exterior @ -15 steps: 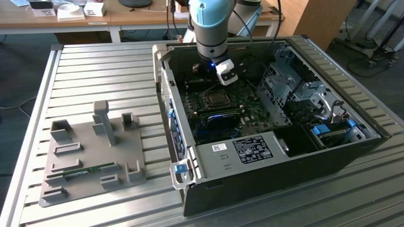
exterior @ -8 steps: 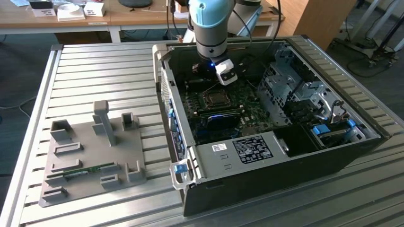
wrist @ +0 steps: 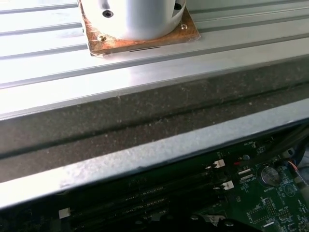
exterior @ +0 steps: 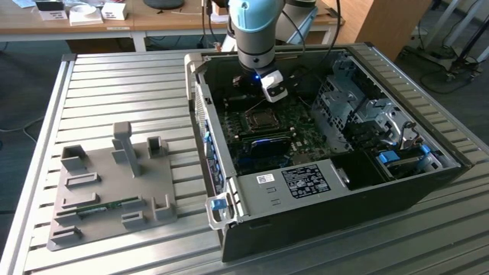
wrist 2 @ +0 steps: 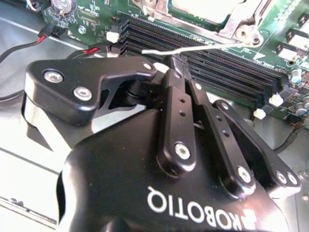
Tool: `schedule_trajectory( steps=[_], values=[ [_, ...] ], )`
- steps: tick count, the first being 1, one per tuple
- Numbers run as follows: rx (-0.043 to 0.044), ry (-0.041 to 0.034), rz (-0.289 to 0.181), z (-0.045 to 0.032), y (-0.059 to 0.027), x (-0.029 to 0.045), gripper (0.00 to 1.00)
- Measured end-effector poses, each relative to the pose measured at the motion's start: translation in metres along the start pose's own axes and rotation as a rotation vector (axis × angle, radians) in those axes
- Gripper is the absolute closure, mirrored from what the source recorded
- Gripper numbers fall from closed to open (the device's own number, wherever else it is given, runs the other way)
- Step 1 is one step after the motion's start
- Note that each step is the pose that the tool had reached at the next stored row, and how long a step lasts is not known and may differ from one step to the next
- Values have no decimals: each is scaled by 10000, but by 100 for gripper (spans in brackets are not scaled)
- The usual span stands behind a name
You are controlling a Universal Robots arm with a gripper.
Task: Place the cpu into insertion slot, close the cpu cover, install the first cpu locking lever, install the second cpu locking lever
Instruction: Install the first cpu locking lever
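So the insertion slot [exterior: 262, 119] is sitting flat on the green board inside the open case. It's roughly mid-board in the exterior view, a dark square socket with a shiny metal rim. In the second wrist view the cpu cover [wrist 2: 241, 26] is looking like it's lying down over the socket. It's a silvery frame, and its window is showing a pale flat surface that's probably the cpu [wrist 2: 195, 6] top, though most of that is running off the edge. One locking lever [wrist 2: 193, 48], a thin silvery wire rod, is sticking out from the socket's corner. It's stretching sideways over the long black memory slots, free end near the slots' end. Can't tell if it's latching.
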State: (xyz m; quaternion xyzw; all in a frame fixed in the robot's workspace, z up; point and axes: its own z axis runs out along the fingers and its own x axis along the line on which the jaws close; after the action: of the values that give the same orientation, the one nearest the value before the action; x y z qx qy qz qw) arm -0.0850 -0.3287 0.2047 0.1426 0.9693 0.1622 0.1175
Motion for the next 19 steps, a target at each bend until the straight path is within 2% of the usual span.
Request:
schedule_trajectory(
  steps=[5, 19],
  values=[
    [-1, 0, 0, -37, 14, -8, 89],
    [-2, 0, 0, -47, 18, -10, 89]
  ],
)
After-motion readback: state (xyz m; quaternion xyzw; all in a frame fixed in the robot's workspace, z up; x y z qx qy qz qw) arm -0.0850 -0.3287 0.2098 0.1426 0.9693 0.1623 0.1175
